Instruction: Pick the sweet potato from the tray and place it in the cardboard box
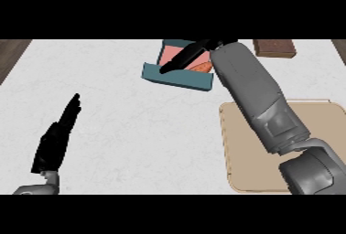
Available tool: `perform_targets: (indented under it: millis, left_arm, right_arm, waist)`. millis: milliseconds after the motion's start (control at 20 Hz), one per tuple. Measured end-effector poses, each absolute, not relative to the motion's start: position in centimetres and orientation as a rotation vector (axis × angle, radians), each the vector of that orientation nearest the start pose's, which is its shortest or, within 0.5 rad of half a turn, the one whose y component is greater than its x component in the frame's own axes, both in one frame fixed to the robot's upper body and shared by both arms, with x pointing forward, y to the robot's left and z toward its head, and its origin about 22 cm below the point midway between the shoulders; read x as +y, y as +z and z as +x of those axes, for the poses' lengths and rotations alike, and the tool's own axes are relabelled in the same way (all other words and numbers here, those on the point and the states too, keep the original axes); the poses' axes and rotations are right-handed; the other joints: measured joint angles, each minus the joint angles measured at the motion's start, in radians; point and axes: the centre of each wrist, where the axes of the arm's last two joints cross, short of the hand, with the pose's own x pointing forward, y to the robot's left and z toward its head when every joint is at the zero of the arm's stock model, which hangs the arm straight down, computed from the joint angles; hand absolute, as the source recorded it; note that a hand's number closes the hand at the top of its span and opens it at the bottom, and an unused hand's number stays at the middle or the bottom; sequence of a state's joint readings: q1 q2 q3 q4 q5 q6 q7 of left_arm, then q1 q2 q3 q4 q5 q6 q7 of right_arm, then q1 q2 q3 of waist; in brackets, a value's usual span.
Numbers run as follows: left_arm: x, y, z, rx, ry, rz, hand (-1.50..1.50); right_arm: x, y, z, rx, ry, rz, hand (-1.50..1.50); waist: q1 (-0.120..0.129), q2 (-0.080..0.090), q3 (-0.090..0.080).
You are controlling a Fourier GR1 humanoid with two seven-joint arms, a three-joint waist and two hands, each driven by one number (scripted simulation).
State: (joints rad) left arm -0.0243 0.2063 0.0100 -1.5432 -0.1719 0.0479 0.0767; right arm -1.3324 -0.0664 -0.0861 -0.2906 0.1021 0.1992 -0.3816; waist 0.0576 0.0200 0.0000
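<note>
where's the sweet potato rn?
Head view, top centre: the sweet potato lies inside the box, under the right hand, up-left of the tray.

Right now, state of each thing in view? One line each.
Box: open top, teal walls, pinkish inside.
Sweet potato: orange, lying inside the box, partly hidden by the right hand.
Tray: tan, nothing visible on its uncovered part.
Right hand: over the box, fingers straight, open.
Left hand: open, fingers up, at lower left.
Brown block: flat on the counter's far edge.
</note>
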Motion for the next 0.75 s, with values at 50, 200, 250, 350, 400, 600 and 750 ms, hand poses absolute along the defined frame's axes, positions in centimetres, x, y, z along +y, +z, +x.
perform_targets:
  millis: [50, 200, 250, 350, 400, 600, 750]
  left_arm:
    - [27.7, 1.2, 24.8, -1.482, -0.242, 0.345, 0.00]
    - [27.2, 1.4, 25.0, -1.489, -0.243, 0.342, 0.00]
    - [27.1, 1.2, 25.1, -1.488, -0.245, 0.336, 0.00]
    - [26.8, 1.5, 25.3, -1.495, -0.250, 0.339, 0.00]
    - [26.8, 1.5, 25.4, -1.497, -0.253, 0.338, 0.00]
    - [26.0, 1.7, 25.7, -1.510, -0.255, 0.329, 0.00]
    - [26.0, 2.0, 25.8, -1.519, -0.264, 0.321, 0.00]
  right_arm:
    - [-10.0, 15.8, 46.9, -1.824, 0.646, 0.279, -1.50]
    - [-13.4, 16.9, 47.8, -1.826, 0.536, 0.256, -1.50]
    - [-14.6, 17.6, 48.0, -1.828, 0.504, 0.239, -1.50]
    - [-17.3, 18.1, 48.3, -1.827, 0.448, 0.208, -1.50]
    - [-18.8, 18.1, 48.4, -1.828, 0.422, 0.200, -1.50]
    - [-23.7, 19.2, 48.3, -1.841, 0.353, 0.176, -1.50]
    - [-27.0, 19.6, 47.9, -1.852, 0.347, 0.172, -1.50]
  waist:
    - [0.002, 0.003, 0.000]
    - [0.006, 0.007, 0.000]
    - [0.007, 0.009, 0.000]
    - [0.013, 0.014, 0.000]
    - [0.016, 0.017, 0.001]
    - [0.028, 0.023, 0.002]
    - [0.040, 0.031, 0.003]
